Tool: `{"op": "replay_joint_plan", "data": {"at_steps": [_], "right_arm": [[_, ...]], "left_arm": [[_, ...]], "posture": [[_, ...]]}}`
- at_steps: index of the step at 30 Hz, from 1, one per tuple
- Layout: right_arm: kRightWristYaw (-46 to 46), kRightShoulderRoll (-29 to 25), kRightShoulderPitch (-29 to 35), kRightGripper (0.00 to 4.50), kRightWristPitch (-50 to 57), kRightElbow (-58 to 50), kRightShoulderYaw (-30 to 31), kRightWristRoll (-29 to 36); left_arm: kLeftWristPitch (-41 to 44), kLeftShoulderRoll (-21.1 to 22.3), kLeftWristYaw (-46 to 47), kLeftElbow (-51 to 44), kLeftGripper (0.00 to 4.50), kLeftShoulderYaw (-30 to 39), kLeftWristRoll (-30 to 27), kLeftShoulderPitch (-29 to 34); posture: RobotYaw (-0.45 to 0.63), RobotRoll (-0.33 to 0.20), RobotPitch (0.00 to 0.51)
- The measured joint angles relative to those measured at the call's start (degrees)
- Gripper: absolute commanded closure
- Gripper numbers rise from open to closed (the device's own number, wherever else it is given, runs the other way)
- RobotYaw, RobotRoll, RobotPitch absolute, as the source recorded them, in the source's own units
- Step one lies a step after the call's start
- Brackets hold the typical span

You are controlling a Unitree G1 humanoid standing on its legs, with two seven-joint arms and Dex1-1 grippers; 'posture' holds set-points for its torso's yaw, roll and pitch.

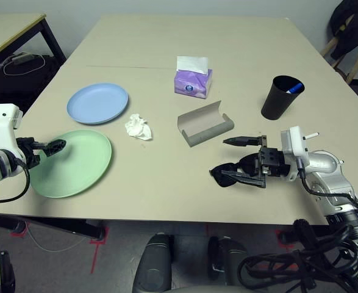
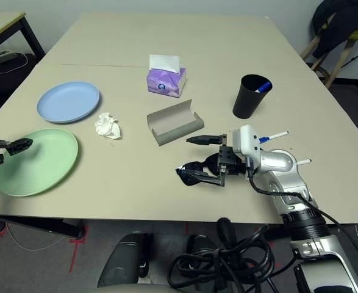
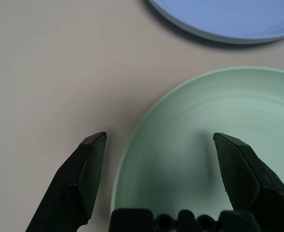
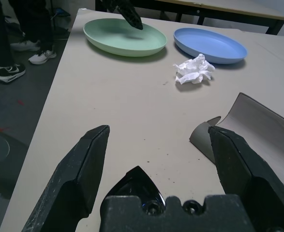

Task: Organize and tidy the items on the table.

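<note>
Nearest the front edge of the surface (image 1: 166,195), at about five o'clock, the right tool (image 1: 236,159) has its fingers spread wide, one above and one below the black sunglasses (image 1: 230,171), which lie on the surface; whether the fingers touch them cannot be told. At about eight o'clock the left tool (image 1: 58,145) is also spread wide, straddling the far-left rim of the pale-green plate (image 1: 75,165), one finger over the plate and one over the bare surface. Toward the centre, the crumpled white tissue (image 1: 138,127) lies just beside that plate at its two o'clock. The grey glasses case (image 1: 204,124) lies open at centre, near the sunglasses. Farther back at ten o'clock sits the light-blue plate (image 1: 97,103), close to the green one. At two o'clock stands the black tapered cup (image 1: 280,97) with a white-blue pen (image 1: 294,89) inside. Beyond the case, at twelve o'clock, is a purple tissue box (image 1: 193,82).
</note>
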Motion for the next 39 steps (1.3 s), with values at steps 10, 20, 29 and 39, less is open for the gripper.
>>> {"op": "replay_joint_plan", "data": {"at_steps": [10,20,29,39], "right_arm": [[-0.5,0.4,0.1,0.0,0.7,-1.4,0.0,0.0],[-1.5,0.9,0.0,0.0,1.7,-2.3,0.0,-0.1],[-1.7,0.9,0.0,0.0,1.7,-2.6,0.4,-0.3],[-2.3,1.0,-0.1,0.0,1.7,-2.6,0.6,-0.4]], "left_arm": [[0.0,2.2,-1.6,3.6,0.18,-0.2,2.2,1.9],[3.9,4.3,-5.2,4.3,3.74,-0.3,2.0,2.4],[9.5,7.8,-9.3,3.3,4.49,-2.0,1.2,0.0],[15.2,9.3,-11.4,3.3,4.49,-2.9,0.7,-2.8]], "posture": [[0.17,0.0,0.099],[0.17,0.0,0.1],[0.17,0.0,0.1],[0.17,0.0,0.1]]}}
